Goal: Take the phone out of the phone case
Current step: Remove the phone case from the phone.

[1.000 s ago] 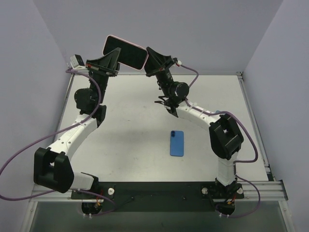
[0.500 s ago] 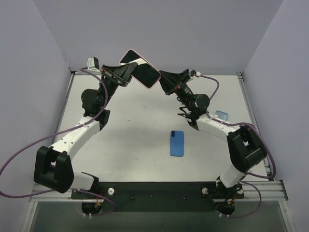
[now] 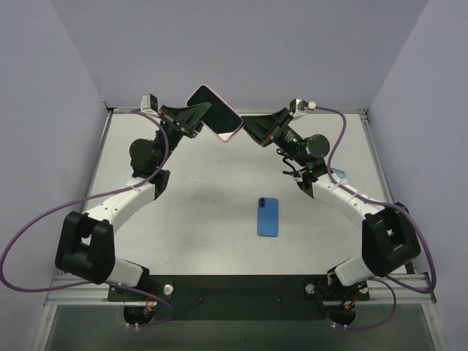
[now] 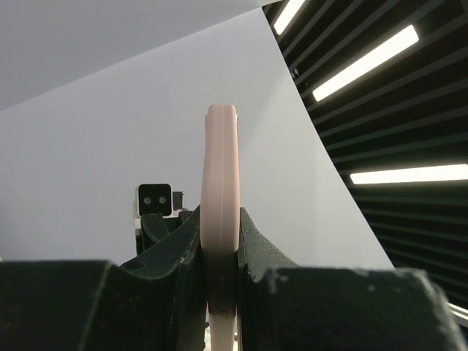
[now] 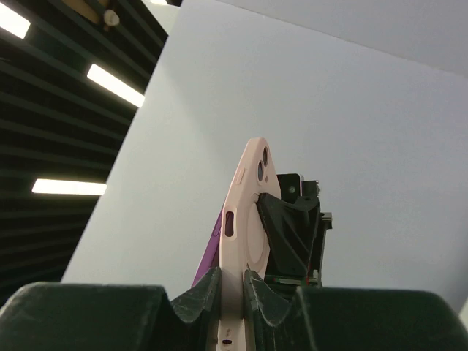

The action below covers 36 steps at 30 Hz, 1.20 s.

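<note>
**While both arms grip it, the case hangs between them**

Top view: the case (image 3: 214, 112), phone (image 3: 212, 110) partly out, sits aloft at upper centre. Its long axis slants upper left to lower right, left jaws clamped on one end and right jaws on the other.
Left wrist: case (image 4: 220, 219) edge-on, pinched.
Right wrist: case (image 5: 245, 219) likewise clamped.

Robot lab test cell: a white table (image 3: 190, 212) boxed in on three sides by plain pale walls (image 3: 44, 88). A left arm (image 3: 121, 201) and a right arm (image 3: 344, 194) are bolted to a black base plate (image 3: 241, 289) beside an aluminium rail (image 3: 398, 281) at the near edge, with purple cables (image 3: 343, 131) looping off both. The wrist views look up past the wall tops at a dark slatted ceiling (image 4: 424, 219) with strip lights (image 4: 362, 62), so the cell stands in a larger industrial-type room.
</note>
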Tool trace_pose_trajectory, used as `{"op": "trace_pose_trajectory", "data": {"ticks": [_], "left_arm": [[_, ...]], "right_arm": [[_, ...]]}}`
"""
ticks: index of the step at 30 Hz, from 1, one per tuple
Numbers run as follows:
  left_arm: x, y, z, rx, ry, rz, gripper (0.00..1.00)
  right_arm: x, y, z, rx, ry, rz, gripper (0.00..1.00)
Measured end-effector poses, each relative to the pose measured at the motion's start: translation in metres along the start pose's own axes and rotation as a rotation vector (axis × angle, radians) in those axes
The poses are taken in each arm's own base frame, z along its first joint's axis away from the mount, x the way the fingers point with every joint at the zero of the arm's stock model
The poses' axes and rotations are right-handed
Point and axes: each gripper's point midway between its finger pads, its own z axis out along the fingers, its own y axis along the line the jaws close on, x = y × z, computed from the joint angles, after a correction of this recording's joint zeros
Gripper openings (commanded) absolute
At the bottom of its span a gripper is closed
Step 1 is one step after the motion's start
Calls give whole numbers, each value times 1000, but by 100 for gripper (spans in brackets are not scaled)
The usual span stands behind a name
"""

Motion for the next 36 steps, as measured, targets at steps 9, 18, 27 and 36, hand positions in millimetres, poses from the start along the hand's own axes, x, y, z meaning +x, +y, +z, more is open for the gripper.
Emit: {"op": "trace_pose_trajectory", "data": {"ticks": [9, 18, 27, 36], "left_arm": [[-6, 22, -1, -38, -23, -48, 0], [6, 47, -2, -86, 36, -68, 0], [9, 63, -8, -120, 20, -94, 0], [28, 110, -47, -316, 40, -47, 38]], "right_arm": [[8, -22, -1, 142, 125, -137, 14], [37, -51, -10, 184, 312, -99, 19], [44, -58, -13, 199, 349, -85, 0], [67, -98, -52, 462, 394, -80, 0]]}}
